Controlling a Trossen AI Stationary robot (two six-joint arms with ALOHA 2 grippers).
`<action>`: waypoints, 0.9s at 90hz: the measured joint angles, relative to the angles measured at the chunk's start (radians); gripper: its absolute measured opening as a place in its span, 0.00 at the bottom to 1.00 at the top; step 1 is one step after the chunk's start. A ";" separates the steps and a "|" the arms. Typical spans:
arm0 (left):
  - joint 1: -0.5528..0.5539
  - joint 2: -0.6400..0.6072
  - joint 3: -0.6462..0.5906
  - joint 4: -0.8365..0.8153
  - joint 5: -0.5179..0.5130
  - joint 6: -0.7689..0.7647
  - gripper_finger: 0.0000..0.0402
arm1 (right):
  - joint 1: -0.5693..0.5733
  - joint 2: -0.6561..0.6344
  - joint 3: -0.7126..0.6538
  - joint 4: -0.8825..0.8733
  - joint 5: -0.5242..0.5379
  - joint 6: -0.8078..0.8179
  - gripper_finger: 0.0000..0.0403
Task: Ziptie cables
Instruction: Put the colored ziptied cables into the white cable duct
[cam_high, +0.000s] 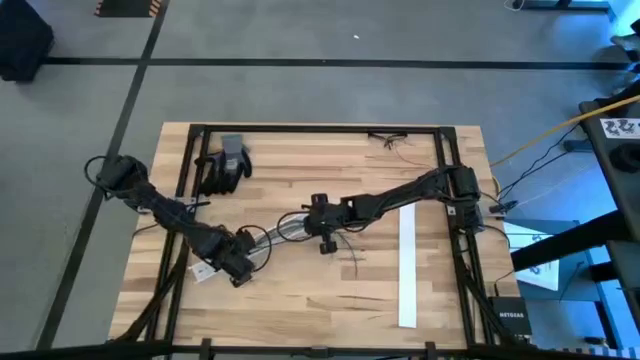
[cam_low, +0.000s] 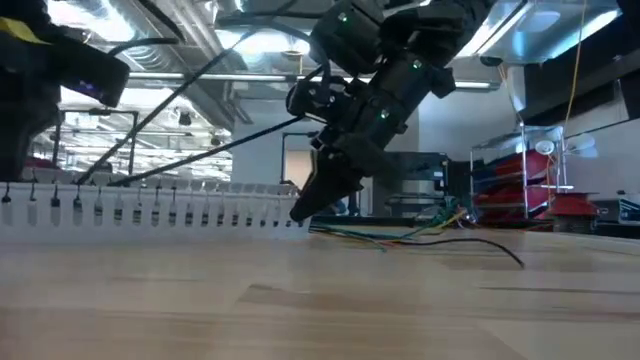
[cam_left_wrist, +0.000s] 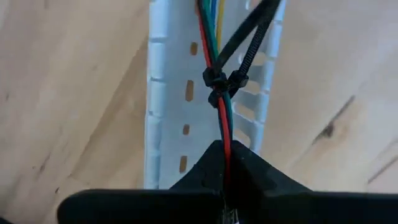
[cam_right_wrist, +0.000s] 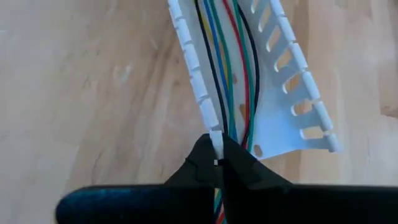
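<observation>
Wooden worktop (cam_high: 300, 300) carries a white slotted duct (cam_left_wrist: 168, 93) with the cables (cam_right_wrist: 227, 74) laid along its channel. Left hand (cam_left_wrist: 224, 158) is clamped on the cables just below a cinched zip tie (cam_left_wrist: 219, 82). Right hand (cam_right_wrist: 219, 163) is clamped on their other end. Bundling looks underway; next move likely calls for tightening another tie farther along.

This is a lab or workshop: a wooden surface (cam_high: 300, 290) in a black metal frame (cam_high: 320, 129) stands on a grey floor marked with black tape lines (cam_high: 330, 63), under exposed ceiling ducts (cam_low: 120, 25) and strip lights (cam_low: 515, 25).
</observation>
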 joint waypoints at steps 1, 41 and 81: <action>-0.002 0.000 0.000 -0.005 -0.001 0.006 0.02 | 0.000 0.000 0.000 0.000 -0.001 0.000 0.00; -0.042 0.002 -0.048 -0.034 0.017 0.082 0.06 | -0.001 0.000 0.000 -0.013 -0.002 -0.016 0.00; 0.022 0.001 -0.005 -0.038 0.096 0.150 0.36 | -0.001 -0.013 0.000 -0.053 -0.009 -0.024 0.00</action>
